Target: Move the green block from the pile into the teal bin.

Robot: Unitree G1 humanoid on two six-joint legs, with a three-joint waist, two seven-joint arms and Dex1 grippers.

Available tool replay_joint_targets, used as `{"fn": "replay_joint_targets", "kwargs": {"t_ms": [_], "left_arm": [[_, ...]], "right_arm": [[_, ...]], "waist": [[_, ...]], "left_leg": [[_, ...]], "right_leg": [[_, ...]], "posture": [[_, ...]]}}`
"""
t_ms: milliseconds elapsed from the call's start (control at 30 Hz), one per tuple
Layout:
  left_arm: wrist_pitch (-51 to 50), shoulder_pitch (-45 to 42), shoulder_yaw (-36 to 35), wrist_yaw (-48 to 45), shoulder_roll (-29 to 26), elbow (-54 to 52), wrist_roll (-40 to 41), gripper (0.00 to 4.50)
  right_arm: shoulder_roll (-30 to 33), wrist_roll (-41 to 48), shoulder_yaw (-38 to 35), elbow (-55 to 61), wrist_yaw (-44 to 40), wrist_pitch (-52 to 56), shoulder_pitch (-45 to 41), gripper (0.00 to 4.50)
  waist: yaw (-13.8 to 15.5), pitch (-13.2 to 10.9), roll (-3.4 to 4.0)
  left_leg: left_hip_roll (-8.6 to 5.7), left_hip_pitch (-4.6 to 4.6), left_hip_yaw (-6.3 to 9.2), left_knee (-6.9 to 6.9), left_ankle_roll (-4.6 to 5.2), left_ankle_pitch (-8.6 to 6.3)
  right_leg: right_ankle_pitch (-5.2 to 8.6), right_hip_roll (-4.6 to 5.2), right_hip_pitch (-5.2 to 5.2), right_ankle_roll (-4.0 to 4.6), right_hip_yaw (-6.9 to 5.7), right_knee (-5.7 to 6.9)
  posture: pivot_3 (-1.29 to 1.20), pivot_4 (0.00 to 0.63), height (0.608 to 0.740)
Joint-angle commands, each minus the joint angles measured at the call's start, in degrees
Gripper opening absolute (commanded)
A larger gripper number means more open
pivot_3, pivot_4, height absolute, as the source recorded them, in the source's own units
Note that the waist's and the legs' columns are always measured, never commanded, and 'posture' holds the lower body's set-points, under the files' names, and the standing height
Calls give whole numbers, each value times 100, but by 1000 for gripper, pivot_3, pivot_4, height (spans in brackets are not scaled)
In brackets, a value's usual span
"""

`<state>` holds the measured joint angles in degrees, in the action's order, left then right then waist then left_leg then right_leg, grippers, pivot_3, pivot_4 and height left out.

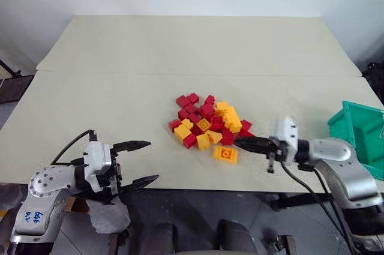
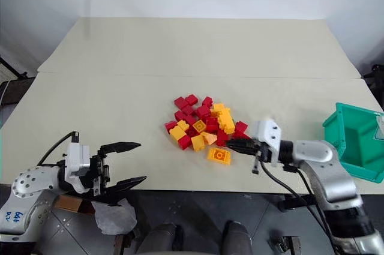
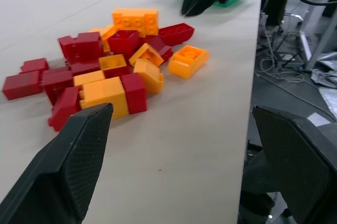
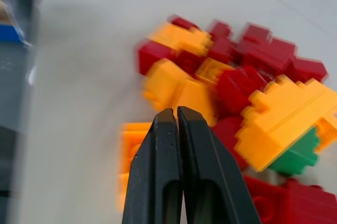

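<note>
The left gripper [image 1: 139,162] points level toward the right, its black fingers spread wide. The right gripper [image 1: 238,143] points left, fingers pressed together, empty.

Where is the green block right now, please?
In the right wrist view, the green block peeks from under a yellow-orange brick in the pile, beside the shut right gripper.

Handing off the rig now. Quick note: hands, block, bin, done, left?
Left hand: open, empty, at the table's near edge, clear of the pile.
Right hand: shut, empty, tips at the pile's right side.
Green block: seen from the right wrist, in the pile, partly under a yellow-orange brick, just beside the right hand's tips.
Teal bin: at the table's right edge; I see no block in it.
Done: nothing moved.
Left: open the hand, uncover and grip the green block, carry it to the bin.
</note>
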<state>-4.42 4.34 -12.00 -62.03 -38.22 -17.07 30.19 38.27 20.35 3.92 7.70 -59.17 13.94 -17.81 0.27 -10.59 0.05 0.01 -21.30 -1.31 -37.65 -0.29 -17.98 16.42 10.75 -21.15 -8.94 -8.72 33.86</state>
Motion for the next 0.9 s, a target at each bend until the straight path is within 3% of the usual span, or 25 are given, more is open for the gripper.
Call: {"fn": "replay_joint_targets", "kwargs": {"t_ms": [33, 400, 633, 900], "left_arm": [[114, 19, -90, 131, 41, -71, -29, 4500], [255, -39, -197, 492, 157, 80, -101, 4500], [325, -200, -158, 538, 186, 319, -132, 4500], [354, -170, -148, 587, 207, 332, -128, 4500]], "right_arm": [[-342, -397, 265, -497, 305, -89, -456, 87], [-907, -1254, 320, -2406, 973, -1077, -1618, 87], [-1086, -1274, 680, -2112, 512, -991, -1748, 87], [-872, -1510, 1078, -1173, 202, -938, -1277, 87]], "waist": [[-16, 0, 0], [-48, 0, 1], [-52, 0, 1], [-35, 0, 1]], "left_leg": [[1, 0, 0, -1, 0, 0], [3, -2, -6, -1, -1, 0], [7, -2, -12, 1, -1, -1], [12, -3, -20, 3, -5, -3]], "right_leg": [[0, -1, 0, 0, 0, 2], [0, -4, -11, 1, 8, 9], [-1, -7, -18, 1, 14, 12], [-1, -11, -27, 2, 22, 15]], "posture": [[0, 150, 740], [0, 150, 740], [0, 150, 740], [0, 150, 740]]}}
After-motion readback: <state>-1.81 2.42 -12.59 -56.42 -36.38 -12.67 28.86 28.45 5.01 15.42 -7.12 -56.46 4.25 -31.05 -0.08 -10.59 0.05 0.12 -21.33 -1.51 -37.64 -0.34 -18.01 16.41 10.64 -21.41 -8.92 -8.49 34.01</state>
